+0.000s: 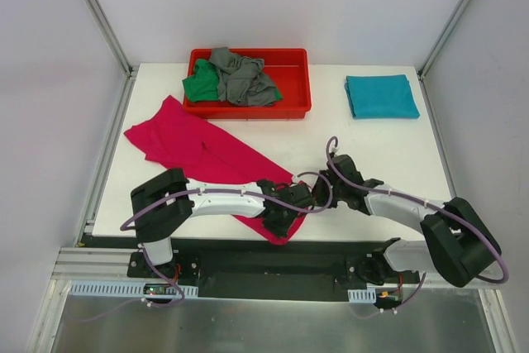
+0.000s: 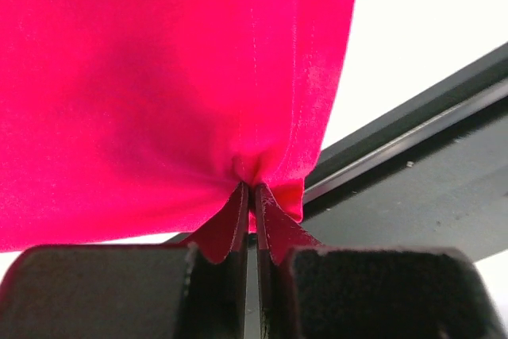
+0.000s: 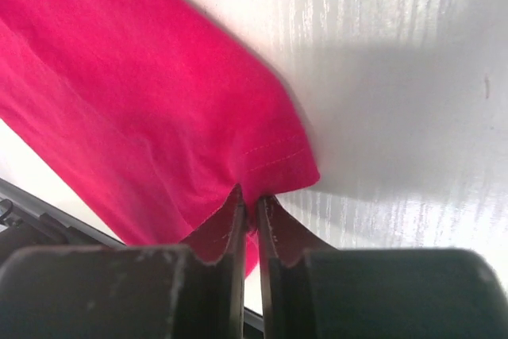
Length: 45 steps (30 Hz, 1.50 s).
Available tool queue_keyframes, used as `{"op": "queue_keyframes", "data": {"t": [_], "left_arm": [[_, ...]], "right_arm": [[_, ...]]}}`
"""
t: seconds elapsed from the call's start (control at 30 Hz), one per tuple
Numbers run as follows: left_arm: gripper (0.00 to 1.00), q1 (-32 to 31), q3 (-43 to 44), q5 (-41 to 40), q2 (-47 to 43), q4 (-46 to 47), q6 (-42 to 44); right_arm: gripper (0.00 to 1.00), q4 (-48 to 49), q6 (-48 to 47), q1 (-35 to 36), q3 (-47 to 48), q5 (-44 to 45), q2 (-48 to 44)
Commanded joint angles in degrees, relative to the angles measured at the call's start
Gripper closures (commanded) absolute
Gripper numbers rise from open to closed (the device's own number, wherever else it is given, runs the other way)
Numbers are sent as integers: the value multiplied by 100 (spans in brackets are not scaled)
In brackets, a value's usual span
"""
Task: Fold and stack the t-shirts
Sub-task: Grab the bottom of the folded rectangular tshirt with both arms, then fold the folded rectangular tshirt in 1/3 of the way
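A magenta-pink t-shirt (image 1: 190, 142) lies spread out, running diagonally from the table's left side to the near edge. My left gripper (image 1: 281, 222) is at the shirt's near end, shut on a pinch of the pink fabric (image 2: 143, 77) between its fingertips (image 2: 252, 186). My right gripper (image 1: 318, 192) is just to the right of it, shut on the stitched hem corner (image 3: 278, 156), the cloth bunched at its tips (image 3: 249, 194). A teal t-shirt (image 1: 381, 96) lies folded at the back right. A green t-shirt (image 1: 201, 86) and a grey t-shirt (image 1: 242, 78) sit crumpled in the red tray (image 1: 293, 80).
The red tray stands at the back centre of the white table (image 1: 380, 155). The table's near edge with its black rail (image 2: 413, 117) runs right beside my left gripper. Frame posts (image 1: 99, 14) rise at the back corners.
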Motion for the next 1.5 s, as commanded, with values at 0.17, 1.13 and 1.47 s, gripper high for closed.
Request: {"op": "queue_keyframes", "data": {"t": [0.17, 1.13, 1.47], "left_arm": [[100, -59, 245, 1276, -400, 932, 435], [100, 450, 116, 1480, -1119, 1811, -66], [100, 1434, -1414, 1303, -2481, 1855, -119]], "right_arm": [[98, -1014, -398, -123, -46, 415, -1206], [99, -3047, -1384, -388, 1500, 853, -2299], [96, -2440, -1199, 552, 2870, 1335, -349]]}}
